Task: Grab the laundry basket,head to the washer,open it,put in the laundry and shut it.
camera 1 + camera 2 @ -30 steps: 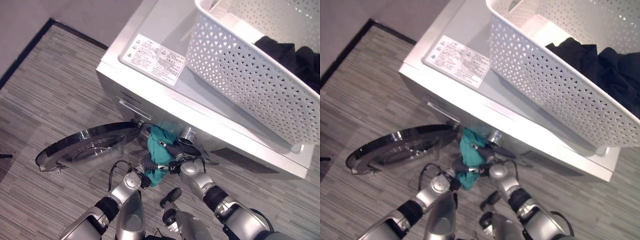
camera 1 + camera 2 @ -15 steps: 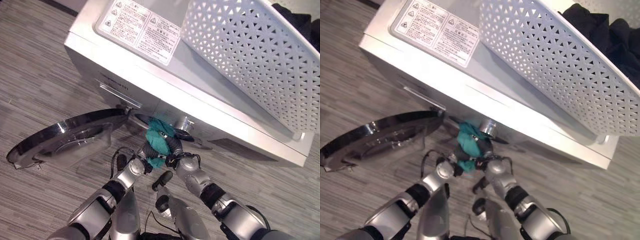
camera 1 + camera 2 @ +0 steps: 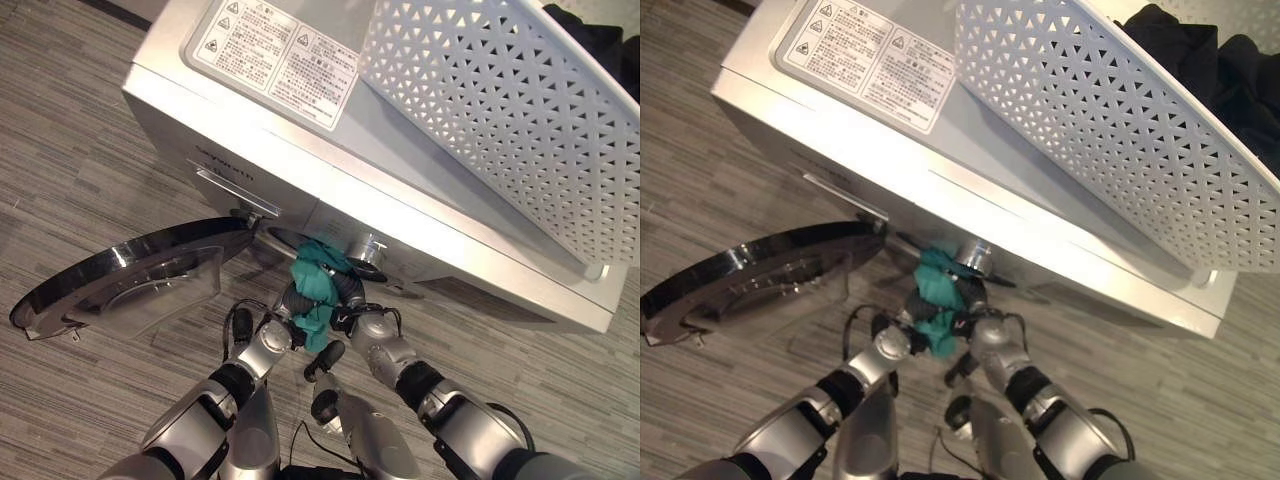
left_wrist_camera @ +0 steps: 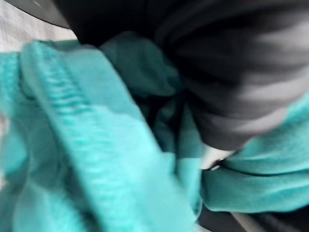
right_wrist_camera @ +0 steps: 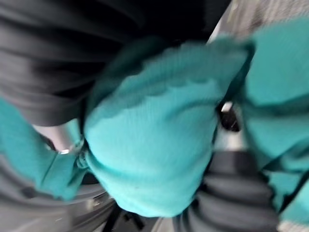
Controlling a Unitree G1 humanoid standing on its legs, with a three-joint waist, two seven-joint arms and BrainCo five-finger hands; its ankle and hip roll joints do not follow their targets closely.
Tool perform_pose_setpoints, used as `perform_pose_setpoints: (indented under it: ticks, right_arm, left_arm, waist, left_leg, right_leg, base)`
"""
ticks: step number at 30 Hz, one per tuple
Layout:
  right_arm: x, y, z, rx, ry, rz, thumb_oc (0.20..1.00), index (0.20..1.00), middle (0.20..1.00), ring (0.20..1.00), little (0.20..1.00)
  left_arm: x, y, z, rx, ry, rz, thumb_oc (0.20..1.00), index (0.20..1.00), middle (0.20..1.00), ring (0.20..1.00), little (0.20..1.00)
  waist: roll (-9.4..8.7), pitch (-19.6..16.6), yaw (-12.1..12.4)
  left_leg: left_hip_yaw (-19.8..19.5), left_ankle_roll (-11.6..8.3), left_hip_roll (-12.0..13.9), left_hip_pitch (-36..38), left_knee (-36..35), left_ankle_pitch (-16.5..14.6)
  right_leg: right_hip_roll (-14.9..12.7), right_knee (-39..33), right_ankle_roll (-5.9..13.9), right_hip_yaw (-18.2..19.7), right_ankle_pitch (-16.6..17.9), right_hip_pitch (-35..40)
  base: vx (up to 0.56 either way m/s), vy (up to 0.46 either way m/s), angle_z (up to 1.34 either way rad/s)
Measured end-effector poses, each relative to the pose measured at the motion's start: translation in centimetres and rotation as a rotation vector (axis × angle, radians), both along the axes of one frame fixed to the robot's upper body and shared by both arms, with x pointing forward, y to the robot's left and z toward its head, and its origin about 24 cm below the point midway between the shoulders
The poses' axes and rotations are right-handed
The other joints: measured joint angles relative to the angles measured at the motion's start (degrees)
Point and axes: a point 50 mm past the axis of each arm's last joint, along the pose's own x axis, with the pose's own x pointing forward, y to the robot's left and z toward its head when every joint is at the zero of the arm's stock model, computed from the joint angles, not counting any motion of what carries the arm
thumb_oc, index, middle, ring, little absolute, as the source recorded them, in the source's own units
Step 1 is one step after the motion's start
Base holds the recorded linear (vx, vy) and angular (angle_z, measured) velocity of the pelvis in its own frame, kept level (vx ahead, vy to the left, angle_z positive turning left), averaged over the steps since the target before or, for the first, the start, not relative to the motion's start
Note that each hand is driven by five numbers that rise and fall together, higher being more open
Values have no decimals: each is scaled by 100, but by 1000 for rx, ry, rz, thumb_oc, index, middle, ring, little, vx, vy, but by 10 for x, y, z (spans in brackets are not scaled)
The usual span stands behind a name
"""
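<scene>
The left hand is closing on the teal garment (image 3: 318,290) near the washer (image 3: 300,190) opening; right hand (image 3: 350,300) opening to let go of it beside the open door (image 3: 130,280).

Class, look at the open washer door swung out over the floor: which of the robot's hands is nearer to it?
Left. The left hand grips the teal garment on the side toward the washer door; the right hand is letting go of the garment's far side, further from the door.
</scene>
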Motion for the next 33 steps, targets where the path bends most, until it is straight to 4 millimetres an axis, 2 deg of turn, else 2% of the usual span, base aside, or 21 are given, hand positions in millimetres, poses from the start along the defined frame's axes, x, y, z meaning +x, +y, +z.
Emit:
perform_pose_setpoints:
  ticks: [9,13,17,18,20,25,28,29,32,33]
  right_arm:
    - [-13,9,-4,-40,-23,75,1000,1000,1000,1000,1000]
    - [-29,0,2,-4,-91,200,1000,1000,1000,1000,1000]
    - [-42,-26,-1,84,-92,260,1000,1000,1000,1000,1000]
    - [-57,-42,-9,185,-64,258,1000,1000,1000,1000,1000]
    - [-77,-56,-27,314,13,231,1000,1000,1000,1000,1000]
    - [-129,-70,-81,400,276,200,1000,1000,1000,1000,1000]
    - [-142,-85,-102,382,364,117,1000,1000,1000,1000,1000]
    - [-147,-104,-122,331,433,-8,1000,1000,1000,1000,1000]
    - [-153,-131,-137,194,499,-122,1000,1000,1000,1000,1000]
    - [-163,-151,-150,73,594,-210,1000,1000,1000,1000,1000]
  left_arm:
    - [-2,16,-8,6,30,70,200,200,200,200,200]
    - [0,24,-4,-18,23,98,200,200,200,200,200]
    - [5,35,4,-45,-7,106,200,200,200,200,200]
    - [5,37,5,-56,-12,99,200,200,200,200,200]
    - [2,40,2,-65,0,101,200,200,200,200,200]
    - [-10,43,-13,-64,65,84,200,200,200,200,200]
    - [-12,42,-17,-68,86,68,200,200,200,200,200]
    - [-12,41,-19,-68,99,65,200,200,200,200,200]
    - [-10,42,-19,-63,106,71,200,200,200,200,200]
    - [-9,43,-19,-59,109,79,200,200,200,200,200]
  waist:
    - [-199,74,-121]
    - [-214,64,-137]
    - [-217,63,-166]
    - [-220,62,-169]
    - [-222,60,-246]
    - [-241,52,-444]
    - [-245,51,-505]
    - [-259,39,-563]
    - [-265,37,-691]
    - [-263,35,-744]
  left_leg:
    - [103,17,38,-111,89,-18]
    - [131,16,61,-116,100,-20]
    - [165,14,87,-117,118,-21]
    - [153,14,85,-136,103,-21]
    - [97,12,69,-201,104,-19]
    - [88,12,33,-223,92,-17]
    - [101,16,35,-218,119,-23]
    - [104,23,34,-254,123,-29]
    - [96,25,31,-276,136,-28]
    - [100,27,32,-292,145,-29]
  right_leg:
    - [2,0,-11,61,41,-119]
    - [18,1,-21,89,65,-135]
    - [33,1,-41,132,94,-145]
    - [31,1,-38,110,95,-145]
    - [26,0,-27,24,88,-144]
    - [-11,0,6,2,98,-161]
    - [-17,0,18,12,106,-158]
    - [-24,-1,45,17,98,-154]
    - [-27,-1,77,4,98,-164]
    - [-29,-1,83,6,99,-168]
  base:
    - [0,0,-3]
    - [4,-5,-5]
    - [8,0,-4]
    - [14,-16,7]
    - [7,-4,17]
    - [0,2,4]
    - [-1,11,0]
    - [-9,33,1]
    - [-7,21,3]
    - [0,0,0]
